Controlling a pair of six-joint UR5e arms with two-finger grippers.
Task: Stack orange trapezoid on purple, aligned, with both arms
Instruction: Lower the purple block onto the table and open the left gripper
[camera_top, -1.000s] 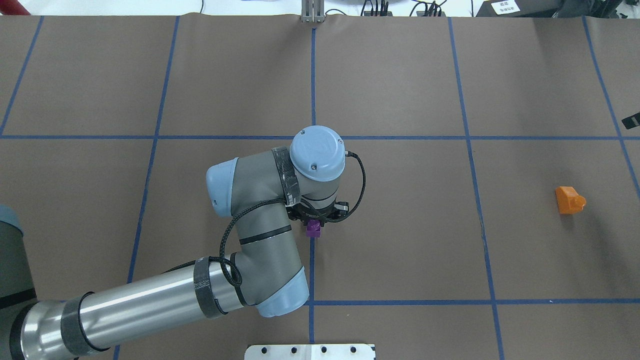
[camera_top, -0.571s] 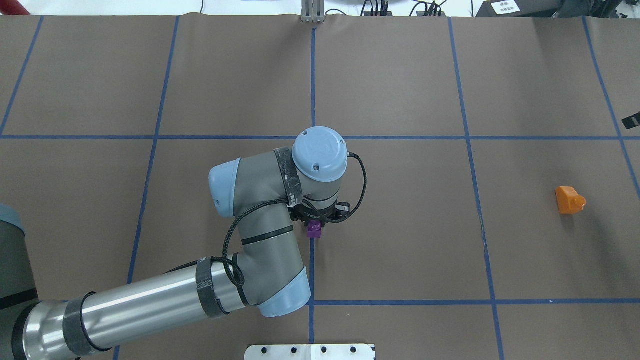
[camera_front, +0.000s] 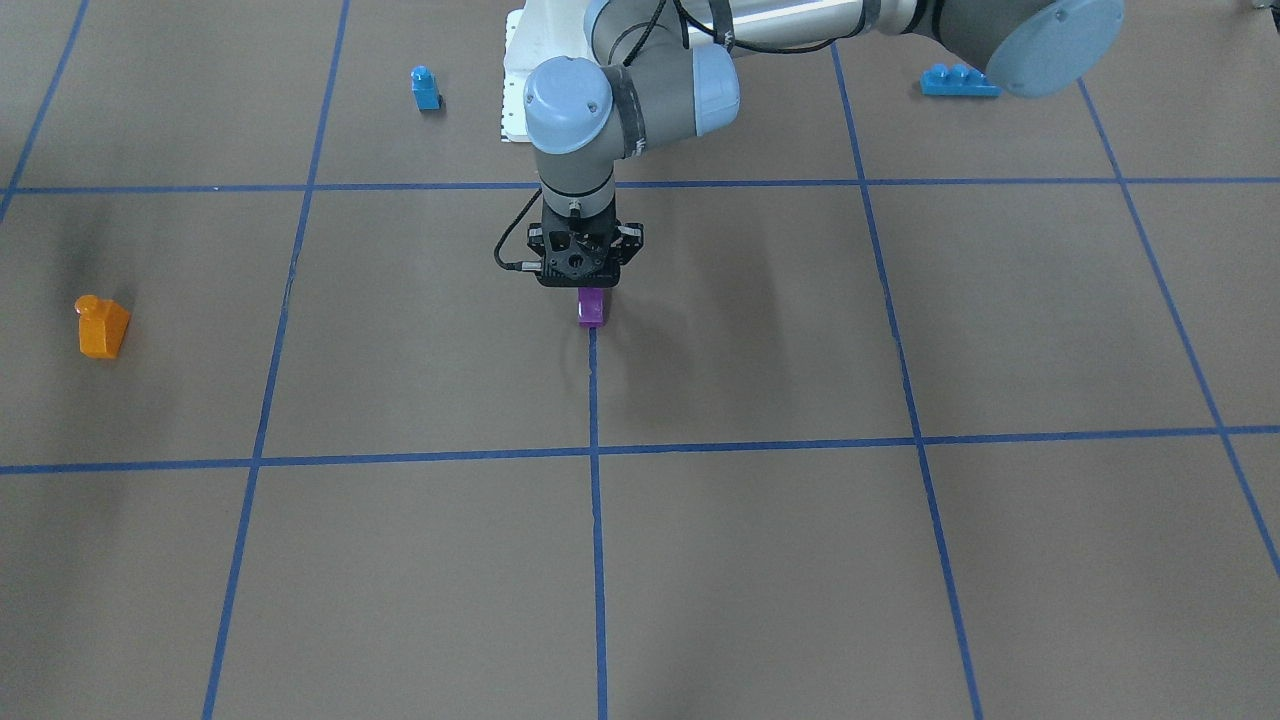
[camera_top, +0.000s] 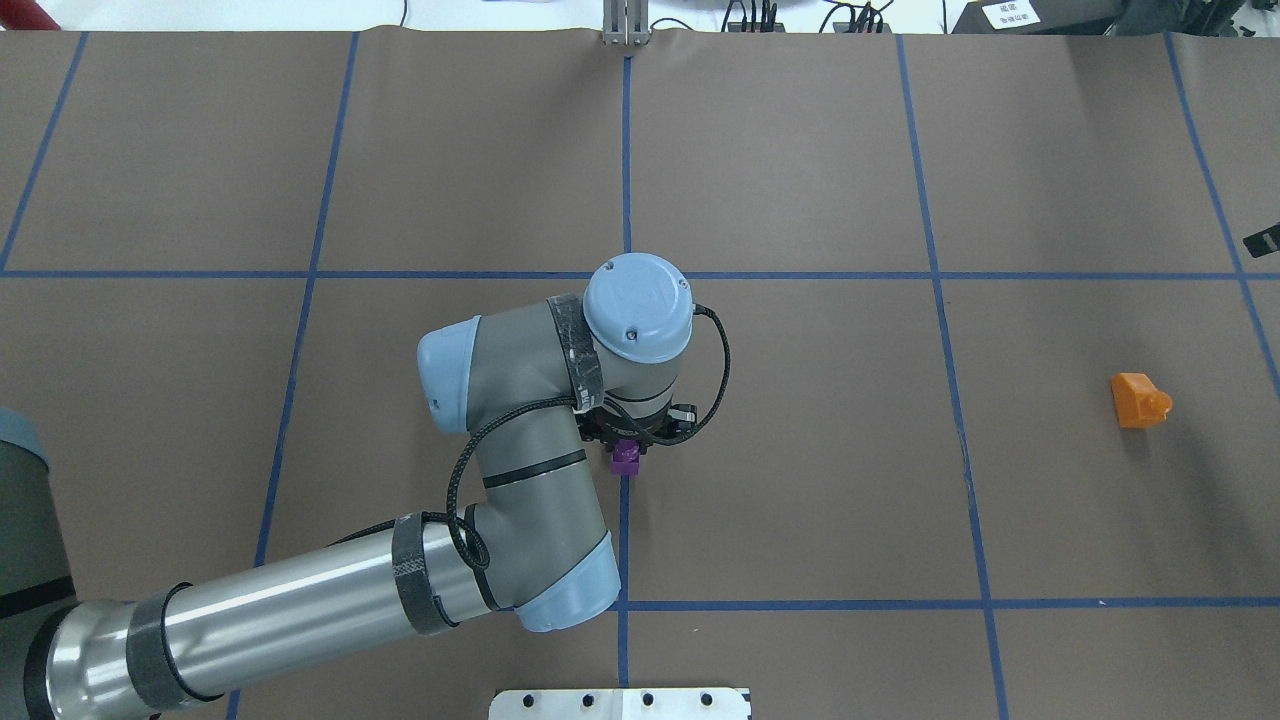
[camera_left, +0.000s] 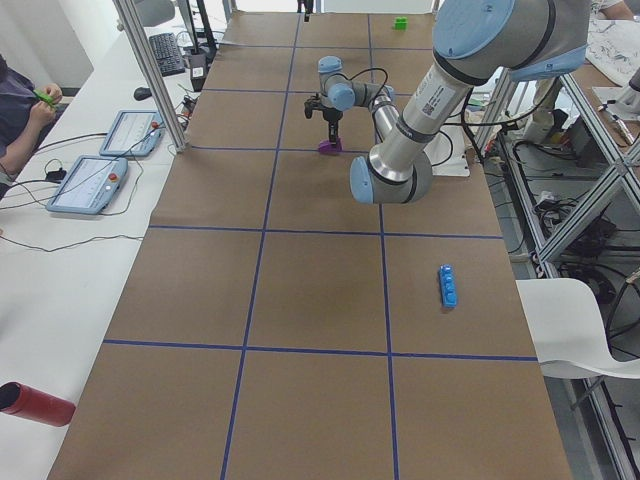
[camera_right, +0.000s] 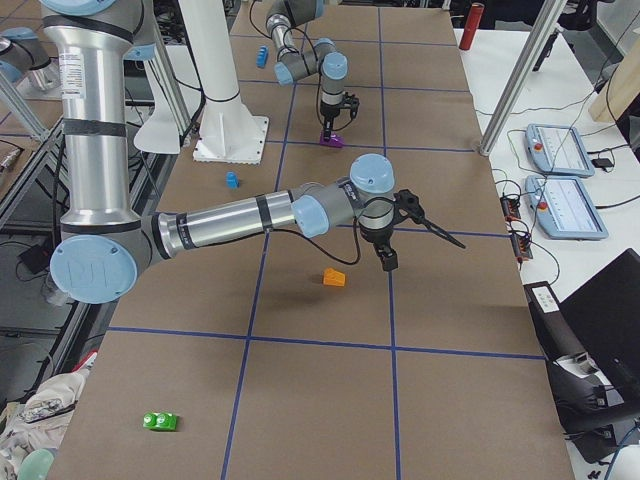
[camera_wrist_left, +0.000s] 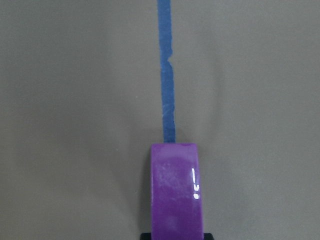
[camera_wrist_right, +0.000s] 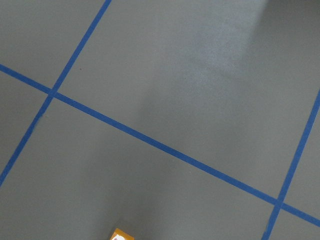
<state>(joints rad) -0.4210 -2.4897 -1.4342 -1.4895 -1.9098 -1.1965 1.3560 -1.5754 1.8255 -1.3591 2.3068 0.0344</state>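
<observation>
While the left gripper (camera_front: 589, 292) stands upright at mid-table, jaws apparently clamped on the purple (camera_front: 591, 308), that brick rests on the table (camera_front: 760, 560) on a tape line. Right gripper (camera_right: 378, 250): fingers wide open; it hangs near the orange trapezoid (camera_top: 1136, 400), which lies ungrasped, well apart on the robot's right. Step in hand: bracing the base. Next: the right arm must grasp the orange, carry it over, and match slopes.

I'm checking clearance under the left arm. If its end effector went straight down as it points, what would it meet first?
The left end effector grips the purple brick; straight below lies only the table, on a blue tape line. Whether the brick already touches it is unclear.
</observation>
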